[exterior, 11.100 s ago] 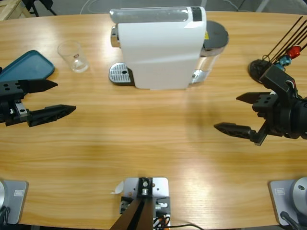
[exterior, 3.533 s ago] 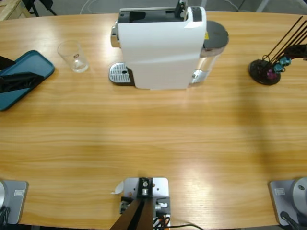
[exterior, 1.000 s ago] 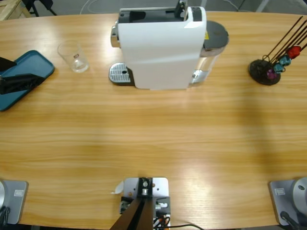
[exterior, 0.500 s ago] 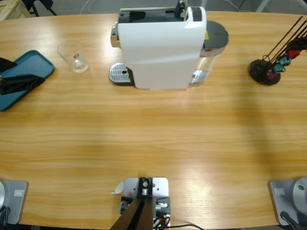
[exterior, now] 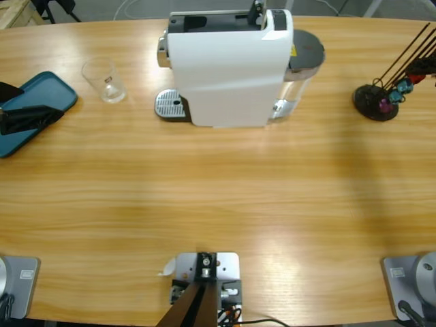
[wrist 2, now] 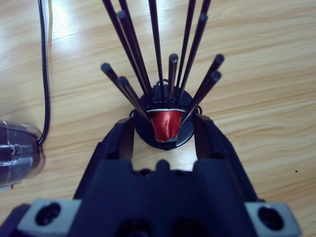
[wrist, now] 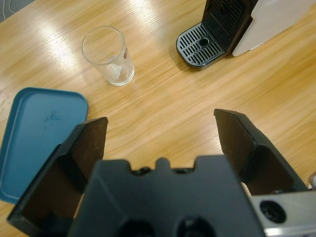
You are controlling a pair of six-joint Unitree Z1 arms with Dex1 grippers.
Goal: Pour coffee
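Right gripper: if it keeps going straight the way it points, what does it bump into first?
Probably the red coffee capsule, which sits between the right gripper's open jaws in the black rod capsule holder. Whether the jaws already touch it isn't clear.

Bright, even overhead light; glare streaks on table; soft shadows.

I see a long light-brown wooden table with bright shiny spots of light on it. Past its far edge I see a dark grey floor and a pale wooden box corner.
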